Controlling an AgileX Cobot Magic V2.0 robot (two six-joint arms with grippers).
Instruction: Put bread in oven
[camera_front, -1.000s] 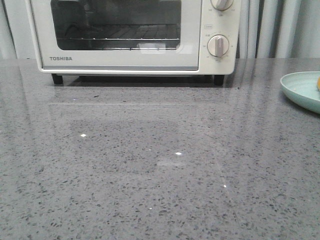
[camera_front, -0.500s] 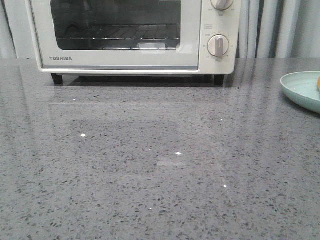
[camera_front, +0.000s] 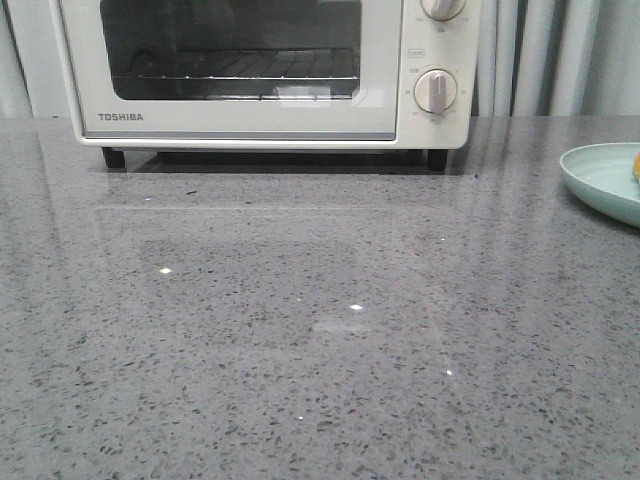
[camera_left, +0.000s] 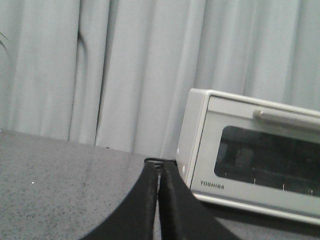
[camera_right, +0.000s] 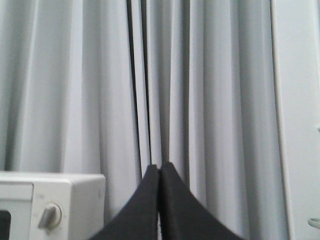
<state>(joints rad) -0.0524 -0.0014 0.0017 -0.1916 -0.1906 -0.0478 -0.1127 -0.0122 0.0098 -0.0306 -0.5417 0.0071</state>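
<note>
The cream-white Toshiba oven (camera_front: 260, 70) stands at the back of the grey counter with its glass door closed; it also shows in the left wrist view (camera_left: 250, 155) and its knob corner in the right wrist view (camera_right: 50, 205). Only an orange sliver of the bread (camera_front: 636, 165) shows at the right edge, on a pale green plate (camera_front: 600, 180). My left gripper (camera_left: 159, 167) is shut and empty, raised left of the oven. My right gripper (camera_right: 159, 167) is shut and empty, raised right of the oven, facing the curtain. Neither gripper shows in the front view.
Grey speckled counter (camera_front: 300, 320) stretches in front of the oven. Pale curtains (camera_right: 200, 75) hang behind. The oven's door handle (camera_left: 285, 117) runs along the door's top. Two round knobs (camera_front: 436, 90) sit on the right panel.
</note>
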